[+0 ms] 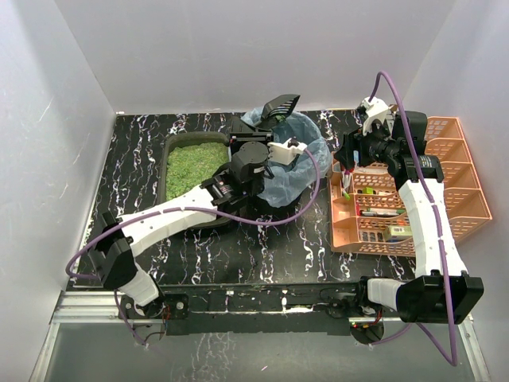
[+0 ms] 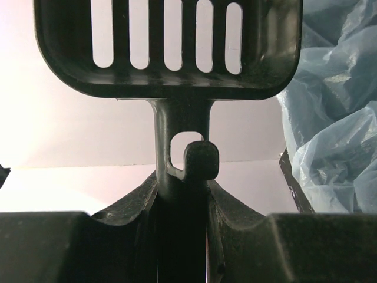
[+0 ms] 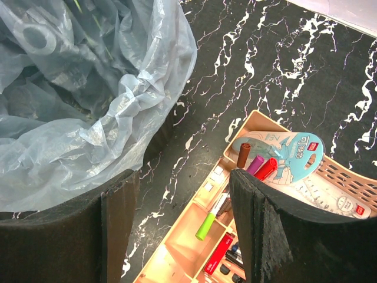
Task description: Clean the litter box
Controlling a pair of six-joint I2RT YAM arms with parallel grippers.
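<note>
The shallow dark-olive litter box (image 1: 165, 171) lies flat, filled with green litter (image 1: 195, 163).

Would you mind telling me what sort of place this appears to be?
Likely a robot test booth, not a home: plain white walls enclose a marbled table staging a litter box and bagged bin.

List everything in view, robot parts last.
litter box: one, dark olive green, far left of the table
litter: green granules, filling the litter box
bin: one, lined with a translucent blue bag, just right of the litter box
scoop: one, dark, slotted, held up over the bin
organiser: one, orange, slatted, on the right of the table
markers: several, brown, purple, red and green among them, in the organiser
table: one, black with white veining
left tool: one, dark, shut on the scoop's handle
right tool: one, dark, open, holding nothing, above the gap between the bin and the organiser
</note>
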